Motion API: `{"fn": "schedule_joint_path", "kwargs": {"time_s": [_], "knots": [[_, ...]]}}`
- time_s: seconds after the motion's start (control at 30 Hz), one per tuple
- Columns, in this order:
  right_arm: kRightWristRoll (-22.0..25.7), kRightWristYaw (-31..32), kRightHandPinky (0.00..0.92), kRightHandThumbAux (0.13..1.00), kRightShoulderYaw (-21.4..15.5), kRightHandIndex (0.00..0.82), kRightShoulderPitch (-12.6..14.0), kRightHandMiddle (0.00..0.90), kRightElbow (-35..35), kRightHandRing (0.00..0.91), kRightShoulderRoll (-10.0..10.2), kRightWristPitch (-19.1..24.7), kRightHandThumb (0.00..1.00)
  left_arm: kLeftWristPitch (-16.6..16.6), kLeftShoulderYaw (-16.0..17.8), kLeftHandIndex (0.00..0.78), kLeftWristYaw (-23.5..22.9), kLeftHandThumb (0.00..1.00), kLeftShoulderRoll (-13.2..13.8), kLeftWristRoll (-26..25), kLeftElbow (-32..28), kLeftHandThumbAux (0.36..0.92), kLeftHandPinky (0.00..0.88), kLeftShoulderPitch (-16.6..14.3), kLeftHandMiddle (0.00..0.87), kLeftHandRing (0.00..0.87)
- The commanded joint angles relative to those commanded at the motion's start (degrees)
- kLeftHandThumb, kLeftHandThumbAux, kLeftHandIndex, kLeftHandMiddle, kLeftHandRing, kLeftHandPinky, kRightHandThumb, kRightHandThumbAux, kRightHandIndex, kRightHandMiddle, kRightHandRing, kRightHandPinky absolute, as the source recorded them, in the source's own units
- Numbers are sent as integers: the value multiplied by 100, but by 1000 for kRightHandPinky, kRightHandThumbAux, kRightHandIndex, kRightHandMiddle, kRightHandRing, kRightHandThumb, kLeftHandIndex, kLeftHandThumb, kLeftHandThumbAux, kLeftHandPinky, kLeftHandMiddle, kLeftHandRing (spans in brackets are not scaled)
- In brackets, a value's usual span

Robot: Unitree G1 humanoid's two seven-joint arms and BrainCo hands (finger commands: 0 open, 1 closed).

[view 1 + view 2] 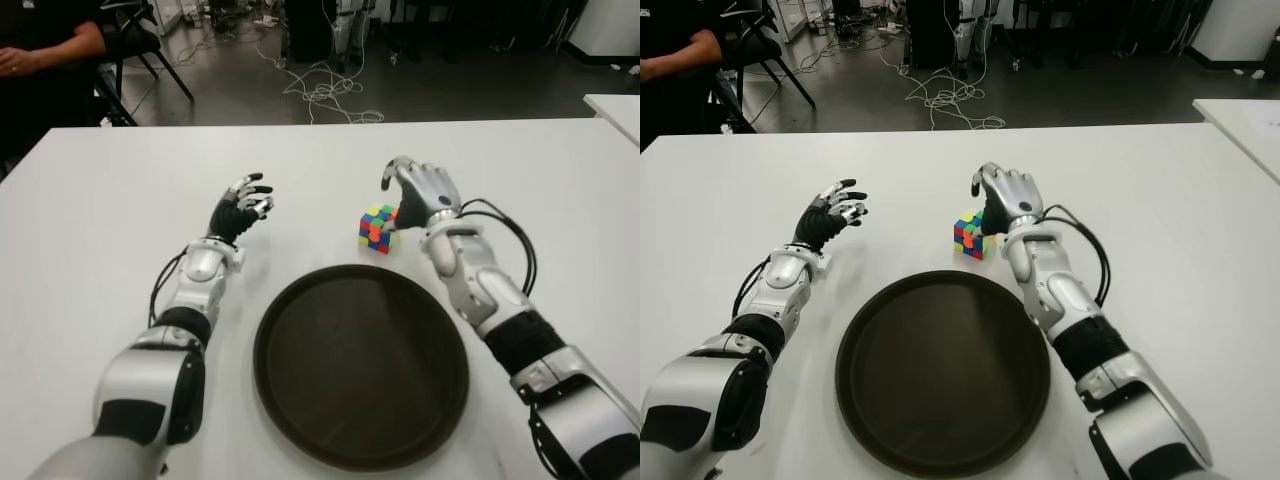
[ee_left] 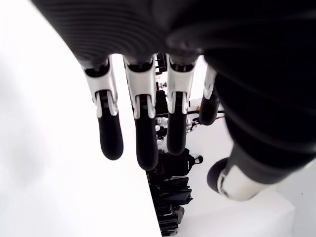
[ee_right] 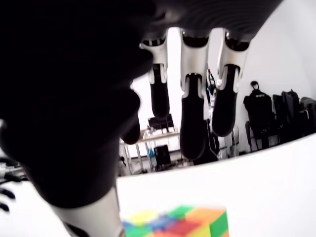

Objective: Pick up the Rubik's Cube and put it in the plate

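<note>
The Rubik's Cube (image 1: pixel 377 228) stands on the white table (image 1: pixel 100 220), just behind the far rim of the round dark plate (image 1: pixel 360 366). My right hand (image 1: pixel 410 192) hovers at the cube's right side and slightly above it. Its fingers (image 3: pixel 191 118) are curled and hold nothing, and the cube's top (image 3: pixel 177 221) shows beneath the palm in the right wrist view. My left hand (image 1: pixel 243 206) shows left of the cube with its fingers (image 2: pixel 143 128) relaxed and empty.
A second white table (image 1: pixel 615 105) starts at the far right. Behind the table's far edge lie cables (image 1: pixel 325 95) on a dark floor, and a seated person (image 1: pixel 45 60) is at the far left with chairs nearby.
</note>
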Motion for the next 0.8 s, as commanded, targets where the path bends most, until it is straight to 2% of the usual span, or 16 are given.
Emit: {"fn": "schedule_joint_path", "kwargs": {"time_s": [0.23, 0.27, 0.43, 0.8], "knots": [[-52, -161, 520, 934, 215, 409, -249, 569, 971, 560, 130, -426, 0, -69, -21, 171, -1, 379, -8, 19, -14, 715, 358, 15, 280, 325], [-49, -113, 517, 934, 232, 395, -282, 566, 1022, 557, 130, -446, 0, -85, -37, 170, 13, 371, -5, 37, -16, 712, 357, 17, 282, 327], [-16, -44, 531, 938, 281, 442, -376, 573, 1184, 565, 136, -526, 0, -118, -73, 166, 42, 361, 5, 69, -14, 712, 358, 22, 281, 328], [16, -182, 549, 923, 298, 472, -445, 589, 1402, 581, 127, -709, 0, -105, -78, 167, 85, 334, 13, 108, 2, 707, 354, 17, 279, 326]]}}
